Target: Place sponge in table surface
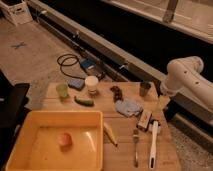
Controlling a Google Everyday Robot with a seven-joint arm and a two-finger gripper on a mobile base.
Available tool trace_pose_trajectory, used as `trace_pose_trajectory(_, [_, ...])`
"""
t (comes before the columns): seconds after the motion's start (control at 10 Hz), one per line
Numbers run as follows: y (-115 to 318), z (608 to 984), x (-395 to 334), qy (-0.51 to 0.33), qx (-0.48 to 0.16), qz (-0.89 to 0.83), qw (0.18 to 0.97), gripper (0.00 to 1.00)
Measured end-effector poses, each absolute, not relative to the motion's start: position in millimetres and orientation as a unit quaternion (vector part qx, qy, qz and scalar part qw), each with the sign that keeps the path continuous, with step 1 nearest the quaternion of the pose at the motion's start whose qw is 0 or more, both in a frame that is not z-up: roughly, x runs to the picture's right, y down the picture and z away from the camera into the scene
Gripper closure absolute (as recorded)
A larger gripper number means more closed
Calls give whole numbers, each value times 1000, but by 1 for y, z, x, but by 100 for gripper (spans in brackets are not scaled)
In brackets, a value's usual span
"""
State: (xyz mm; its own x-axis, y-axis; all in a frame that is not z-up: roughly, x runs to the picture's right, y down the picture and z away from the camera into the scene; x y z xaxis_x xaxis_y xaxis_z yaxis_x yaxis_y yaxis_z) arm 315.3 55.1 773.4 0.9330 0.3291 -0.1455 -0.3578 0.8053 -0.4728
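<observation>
The sponge (76, 83), a small blue pad, lies on the table surface (120, 130) near its back left edge, just left of a white cup (91, 85). The white arm reaches in from the right. Its gripper (164, 101) hangs beside the table's right edge, next to a dark cup (145, 89) and far from the sponge. The gripper is open with nothing in it.
A yellow tub (30, 125) at front left holds an orange fruit (64, 139). A green cup (62, 90), green vegetable (84, 101), pale cloth (128, 106), banana (110, 134), fork (135, 147) and white brush (153, 145) lie on the planks. A blue box with cable (87, 65) sits on the floor.
</observation>
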Motion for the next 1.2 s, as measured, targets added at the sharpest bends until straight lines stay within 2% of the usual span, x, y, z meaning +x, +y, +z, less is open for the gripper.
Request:
trace_pose_trajectory(0.5, [51, 773, 316, 29, -244, 184, 952, 20])
trace_pose_trajectory(0.7, [26, 774, 309, 24, -212, 177, 961, 20])
trace_pose_trajectory(1.2, [-30, 775, 200, -29, -169, 101, 980, 20])
